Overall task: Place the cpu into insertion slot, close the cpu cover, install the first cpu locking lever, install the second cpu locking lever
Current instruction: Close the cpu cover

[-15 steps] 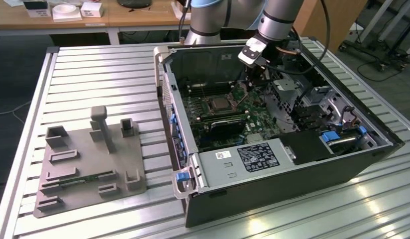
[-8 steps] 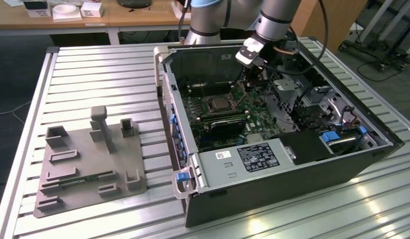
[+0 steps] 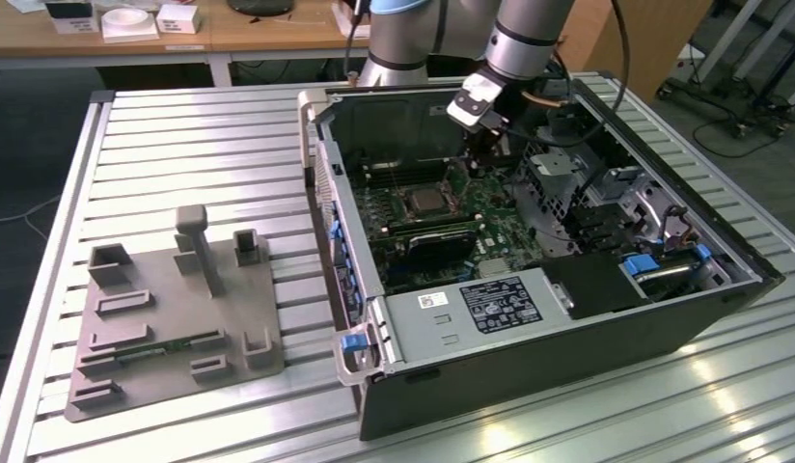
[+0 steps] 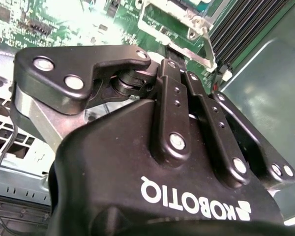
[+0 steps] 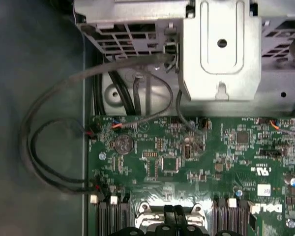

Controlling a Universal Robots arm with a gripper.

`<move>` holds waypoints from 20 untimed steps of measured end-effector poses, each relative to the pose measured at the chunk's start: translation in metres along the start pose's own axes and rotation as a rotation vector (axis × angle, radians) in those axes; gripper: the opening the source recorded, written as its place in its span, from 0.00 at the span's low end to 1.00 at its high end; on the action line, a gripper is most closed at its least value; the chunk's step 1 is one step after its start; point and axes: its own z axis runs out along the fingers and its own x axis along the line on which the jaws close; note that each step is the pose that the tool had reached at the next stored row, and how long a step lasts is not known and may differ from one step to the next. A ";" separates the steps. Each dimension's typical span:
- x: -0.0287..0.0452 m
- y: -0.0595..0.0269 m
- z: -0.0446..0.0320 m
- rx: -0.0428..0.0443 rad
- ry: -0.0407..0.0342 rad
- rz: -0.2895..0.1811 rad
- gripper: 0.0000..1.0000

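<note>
The open computer case (image 3: 655, 318) lies on the slatted table, with the green motherboard (image 3: 501, 207) inside. The insertion slot (image 3: 400, 204) shows as a square with a metal rim, and the cpu (image 3: 424, 200) is a grey square in its middle. I cannot tell the cpu cover apart from that rim. My gripper (image 3: 482, 154) hangs inside the case, just to the exterior view's right of the slot and behind it. In the first wrist view my gripper (image 5: 173, 215) has its dark fingertips close together, shut, over the slot's silvery edge (image 5: 145, 209). The second wrist view shows the slot's metal frame (image 4: 202, 37) beyond the gripper body.
A grey fixture plate (image 3: 178, 318) with upright blocks lies on the table (image 3: 192, 145) at the exterior view's left. Inside the case are a labelled metal box (image 3: 501, 301), a drive cage (image 5: 221, 49), loose black cables (image 5: 49, 147) and memory slots (image 4: 236, 34).
</note>
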 end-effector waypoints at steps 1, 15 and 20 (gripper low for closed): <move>0.0000 -0.0015 0.0001 0.0000 0.0000 0.000 0.10; 0.0000 -0.0247 0.0027 0.0001 -0.0002 0.000 0.10; 0.0000 -0.0295 0.0046 0.0000 0.0000 0.000 0.10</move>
